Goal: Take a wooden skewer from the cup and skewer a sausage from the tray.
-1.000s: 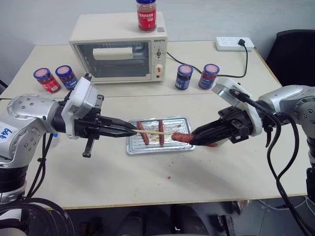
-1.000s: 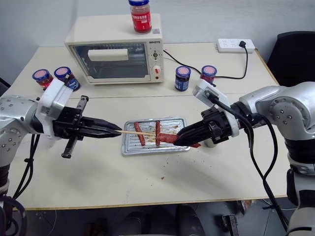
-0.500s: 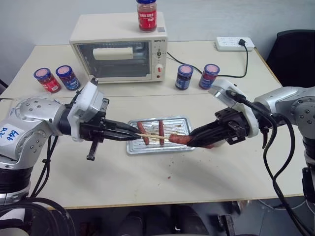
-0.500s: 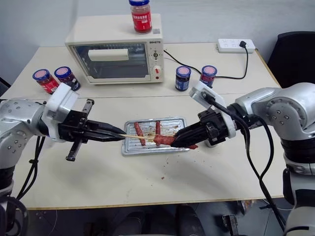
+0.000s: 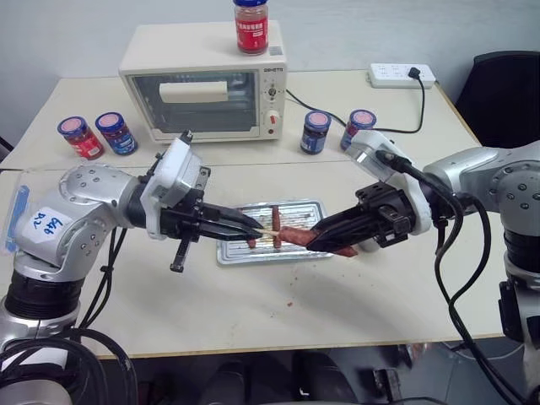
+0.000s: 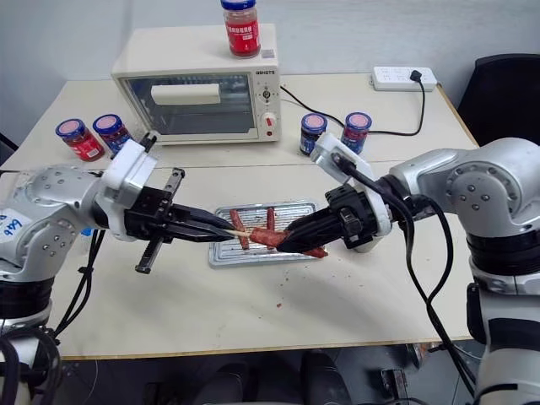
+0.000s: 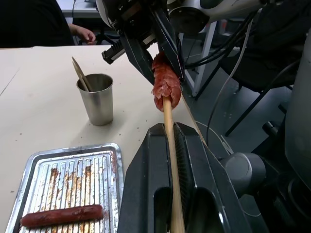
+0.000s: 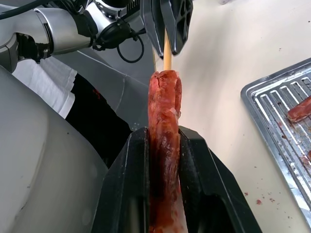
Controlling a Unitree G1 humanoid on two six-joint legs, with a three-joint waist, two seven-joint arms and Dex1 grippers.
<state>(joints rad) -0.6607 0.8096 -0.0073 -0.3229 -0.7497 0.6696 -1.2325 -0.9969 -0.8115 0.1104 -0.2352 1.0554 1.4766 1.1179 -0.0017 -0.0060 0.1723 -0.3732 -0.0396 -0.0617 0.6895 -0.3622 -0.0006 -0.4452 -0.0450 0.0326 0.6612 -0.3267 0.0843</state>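
Over the metal tray (image 5: 253,256), my left gripper (image 5: 256,228) is shut on a wooden skewer (image 7: 169,145) that points at my right gripper (image 5: 319,240). The right gripper is shut on a reddish-brown sausage (image 8: 164,145), held level above the tray. The skewer's tip is pushed into the sausage's (image 7: 166,82) near end. Two other sausages (image 6: 239,228) lie on the tray's ridged bottom. The cup (image 7: 98,99) stands on the table beyond the tray with more skewers (image 7: 80,75) in it; in the eye views my right gripper largely hides it.
A toaster oven (image 5: 202,84) with a red jar (image 5: 251,25) on top stands at the back. Two jars (image 5: 82,137) sit at the left and two (image 5: 316,131) behind the tray. A power strip (image 5: 401,74) lies back right, next to a black chair (image 5: 506,93).
Both grippers have closed in on each other above the tray. The gap between skewer tip and sausage is gone; the tip now sits in the sausage's end.
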